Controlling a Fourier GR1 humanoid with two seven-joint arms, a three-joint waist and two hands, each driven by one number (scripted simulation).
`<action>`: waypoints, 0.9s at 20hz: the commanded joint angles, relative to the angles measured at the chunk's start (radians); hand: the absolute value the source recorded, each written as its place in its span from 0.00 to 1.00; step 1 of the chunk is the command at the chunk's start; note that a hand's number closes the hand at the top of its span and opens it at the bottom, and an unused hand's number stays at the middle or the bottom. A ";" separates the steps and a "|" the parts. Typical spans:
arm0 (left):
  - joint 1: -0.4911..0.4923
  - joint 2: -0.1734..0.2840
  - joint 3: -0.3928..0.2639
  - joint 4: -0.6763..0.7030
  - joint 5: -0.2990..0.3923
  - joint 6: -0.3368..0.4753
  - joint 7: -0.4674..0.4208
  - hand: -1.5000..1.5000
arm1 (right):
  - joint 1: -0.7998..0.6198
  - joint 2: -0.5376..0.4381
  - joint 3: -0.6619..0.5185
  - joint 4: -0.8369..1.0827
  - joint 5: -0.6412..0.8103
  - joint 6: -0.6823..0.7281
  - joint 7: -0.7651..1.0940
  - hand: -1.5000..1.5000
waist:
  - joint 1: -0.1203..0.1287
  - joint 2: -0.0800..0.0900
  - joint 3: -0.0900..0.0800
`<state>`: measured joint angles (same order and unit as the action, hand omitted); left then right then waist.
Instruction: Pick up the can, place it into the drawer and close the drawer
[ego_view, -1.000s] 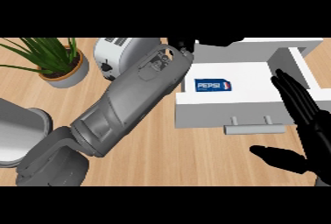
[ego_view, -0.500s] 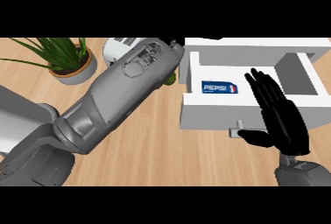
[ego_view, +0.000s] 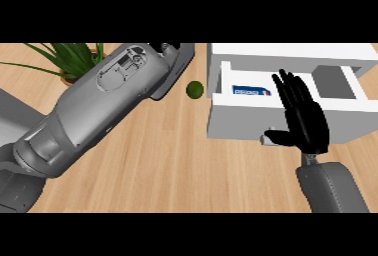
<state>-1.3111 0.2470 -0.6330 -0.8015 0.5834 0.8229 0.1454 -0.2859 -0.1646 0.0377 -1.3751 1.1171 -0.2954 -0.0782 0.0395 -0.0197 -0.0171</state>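
The can (ego_view: 251, 91), white and blue with a Pepsi label, lies on its side inside the open white drawer (ego_view: 236, 122) at the upper right. My right hand (ego_view: 301, 117) is open, its fingers straight and pointing away from me. It stands against the drawer's front wall and is just right of the can. My left forearm (ego_view: 103, 110) crosses the view from the lower left to the top middle. Only a dark bit of my left hand (ego_view: 165, 47) shows at the top edge, left of the drawer.
A small green round fruit (ego_view: 195, 90) lies on the wooden counter (ego_view: 170, 165) just left of the drawer. A potted plant (ego_view: 70, 62) stands at the upper left, partly behind my left forearm.
My right hand has moved left from the view's right edge to the drawer's front. The left forearm has moved left, and now hides most of the appliance behind it.
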 joint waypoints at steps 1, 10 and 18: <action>0.067 0.076 0.006 -0.082 -0.012 -0.035 0.004 0.00 | -0.052 0.027 -0.033 0.214 0.000 -0.082 -0.034 0.00 | 0.014 0.022 0.018; 0.159 0.192 0.002 -0.274 -0.025 -0.034 0.117 0.00 | -0.263 0.027 -0.101 0.489 0.095 -0.235 -0.014 0.00 | 0.031 0.023 0.018; 0.233 0.245 0.017 -0.369 -0.041 -0.058 0.139 0.00 | -0.480 0.046 -0.175 0.767 0.115 -0.397 -0.012 0.00 | 0.041 0.035 0.019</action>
<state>-1.1178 0.4608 -0.6288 -1.1216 0.5454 0.7836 0.2831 -0.6918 -0.1788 -0.1299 -0.7564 1.2091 -0.6227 -0.1167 0.0671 -0.0055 -0.0133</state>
